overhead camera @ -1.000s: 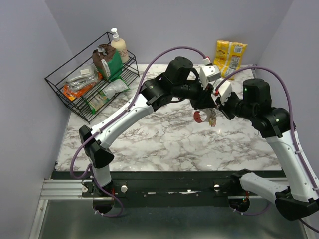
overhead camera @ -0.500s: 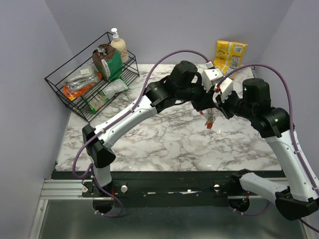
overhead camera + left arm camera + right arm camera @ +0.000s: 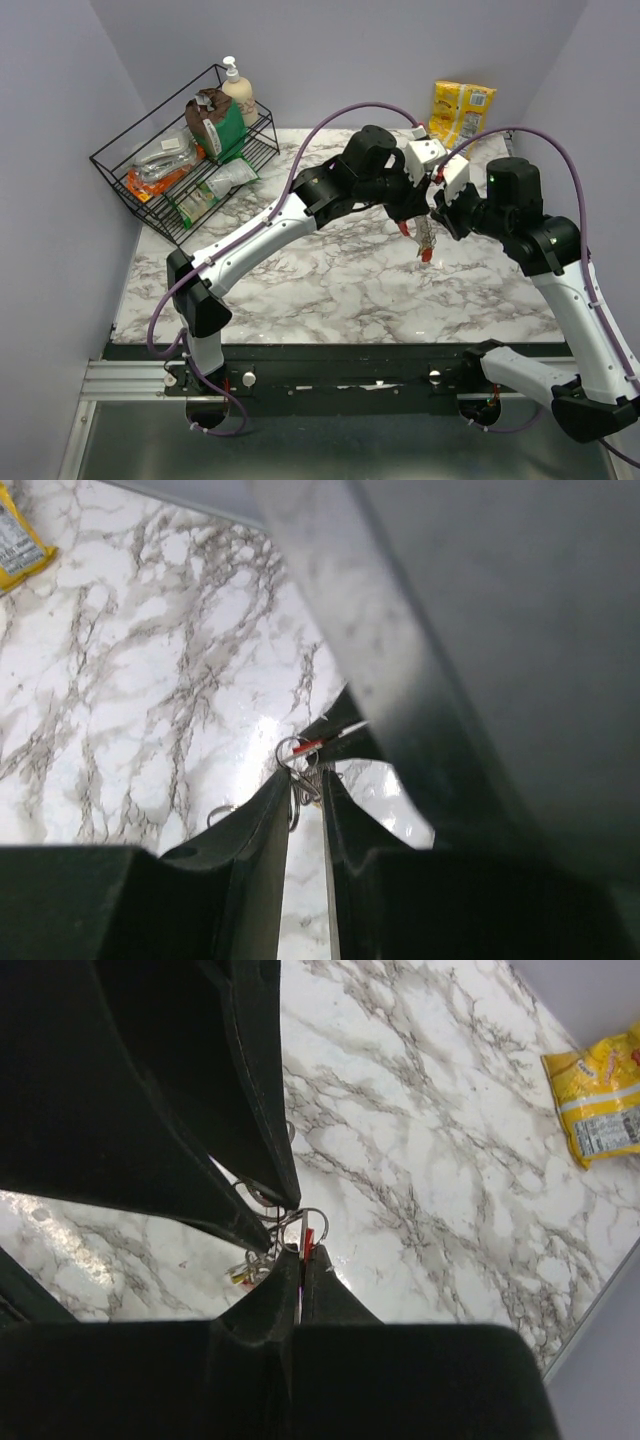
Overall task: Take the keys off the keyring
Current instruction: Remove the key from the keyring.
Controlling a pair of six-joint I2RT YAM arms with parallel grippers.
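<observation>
Both arms meet above the marble table point(image 3: 330, 285), a little toward 1 o'clock from its middle, fingertips almost nose to nose.

Left gripper point(image 3: 305, 782): fingers nearly together with only a thin slit between them. Silver ring wire sits in that slit, so it is pinching the keyring point(image 3: 293, 753) at its metal loops.

Right gripper point(image 3: 300, 1256): fingers pressed fully together. A thin red piece sticks up from the tips at 12 o'clock. It looks like the red part of the keyring, but I cannot tell for sure whether it is strap or key head.

In the right wrist view the left fingers come in from 10 o'clock, and their tips touch the wire loops just above the right tips. The loops are bunched between the two grippers.

The keys point(image 3: 425, 246) hang in a small cluster at 6 o'clock below the meeting point. They are off the table, with a bit of red at the bottom end. In the top view a red curved bit shows just at 9 o'clock of the keys, under the left fingers. A key count is not possible, too small and overlapped.

Around the scene:
- A black wire rack point(image 3: 165, 218) at 10 o'clock of the table holds packets.
- A soap bottle point(image 3: 238, 92) stands at the rack's far end.
- A yellow bag point(image 3: 462, 115) leans on the back wall at 1 o'clock, well apart from the grippers.
</observation>
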